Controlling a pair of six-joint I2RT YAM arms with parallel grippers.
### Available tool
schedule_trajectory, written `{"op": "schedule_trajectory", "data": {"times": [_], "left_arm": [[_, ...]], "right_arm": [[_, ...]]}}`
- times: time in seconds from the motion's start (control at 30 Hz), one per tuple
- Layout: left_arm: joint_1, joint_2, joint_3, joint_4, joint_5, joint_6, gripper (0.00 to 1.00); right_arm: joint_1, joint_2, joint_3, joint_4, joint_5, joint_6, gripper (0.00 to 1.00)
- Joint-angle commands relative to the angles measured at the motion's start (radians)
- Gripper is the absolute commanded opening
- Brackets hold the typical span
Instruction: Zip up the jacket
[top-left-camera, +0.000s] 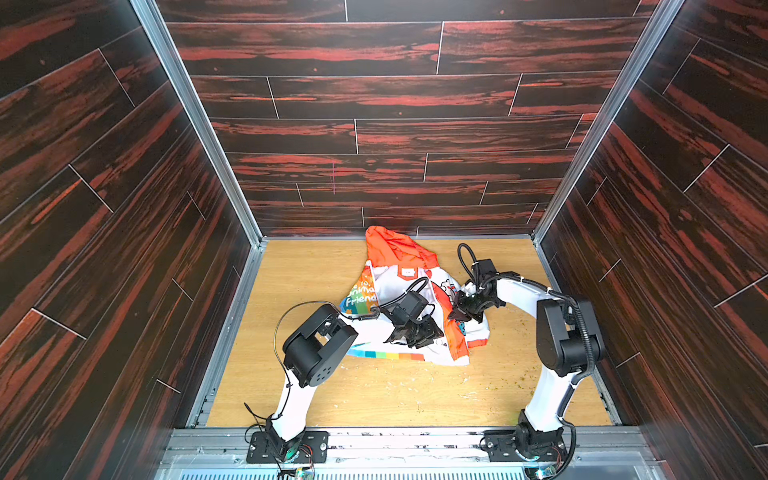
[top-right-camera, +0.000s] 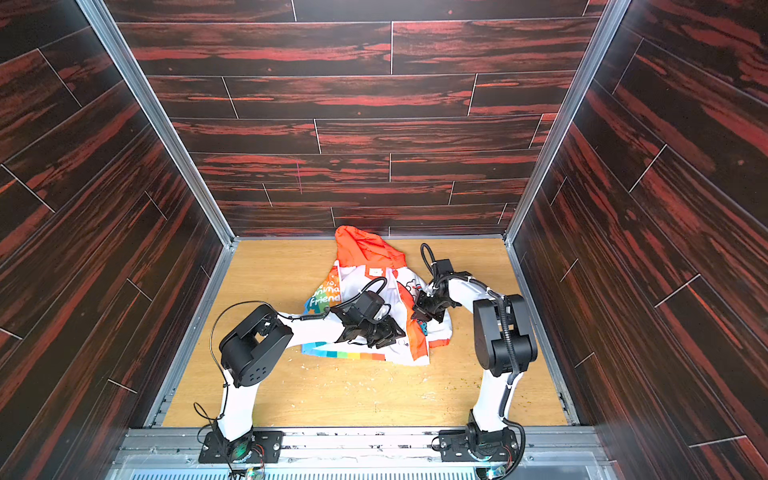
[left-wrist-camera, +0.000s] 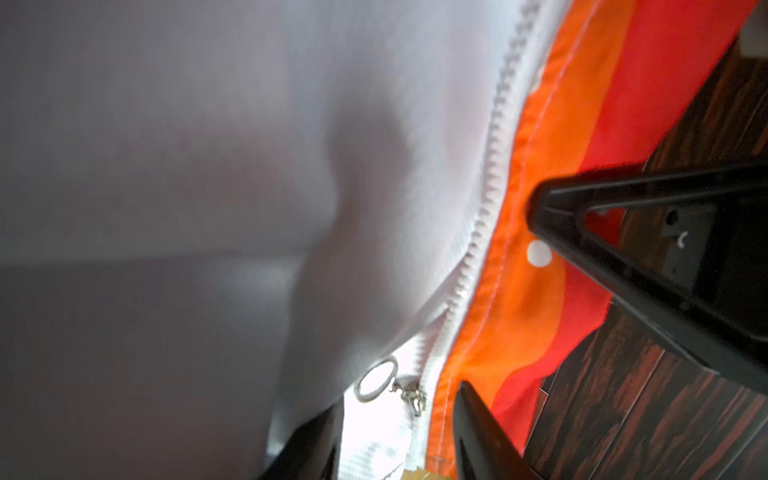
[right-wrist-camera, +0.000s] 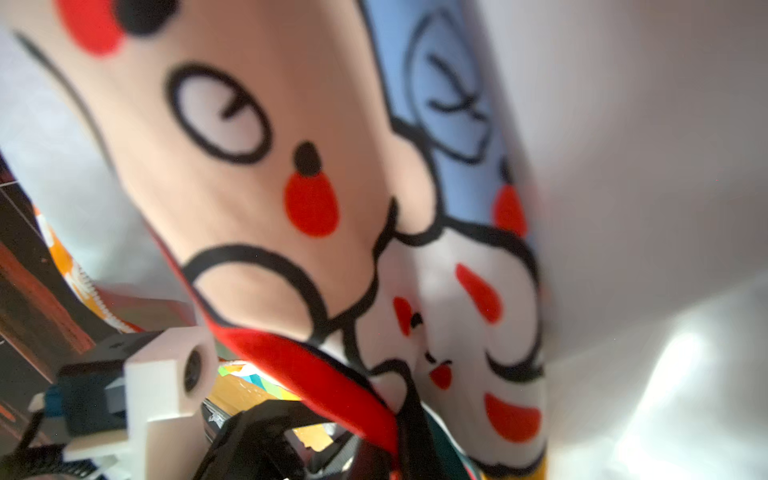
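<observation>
Left gripper (left-wrist-camera: 399, 397) half-open astride pull ring (left-wrist-camera: 376, 380) near jacket (top-left-camera: 399, 282) hem; right gripper (top-left-camera: 465, 313) clamped on jacket's orange edge. I judge zip barely begun, nearly whole run left.

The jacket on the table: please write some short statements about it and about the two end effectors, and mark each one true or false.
1. The jacket lies on the wooden table, with its orange hood toward the far wall. True.
2. The jacket is zipped up to the neck. False: its front lies open and the inner neck label shows.
3. The left end effector clamps the ring pull. False: its fingers stand apart, and the ring lies free beside the slider.
4. The right end effector is shut on jacket fabric. True.
5. The jacket's bottom edge is plain black. False: the hem is rainbow-striped.
</observation>
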Motion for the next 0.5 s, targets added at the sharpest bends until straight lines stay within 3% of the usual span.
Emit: {"op": "schedule_trajectory", "data": {"times": [0.0, 0.17, 0.33, 0.47], "left_arm": [[0.005, 0.002, -0.012, -0.001, -0.023, -0.018, 0.43], [0.005, 0.017, -0.001, -0.023, -0.026, -0.014, 0.41], [0.004, 0.015, 0.019, -0.064, -0.027, 0.009, 0.41], [0.006, 0.008, 0.025, -0.073, -0.026, 0.017, 0.41]], "right_arm": [[-0.025, -0.04, -0.016, -0.035, 0.019, -0.018, 0.0], [-0.041, -0.028, -0.024, -0.04, 0.05, -0.032, 0.01], [-0.046, -0.032, -0.015, -0.061, 0.093, -0.048, 0.15], [-0.051, -0.11, 0.009, -0.109, 0.157, -0.056, 0.35]]}}
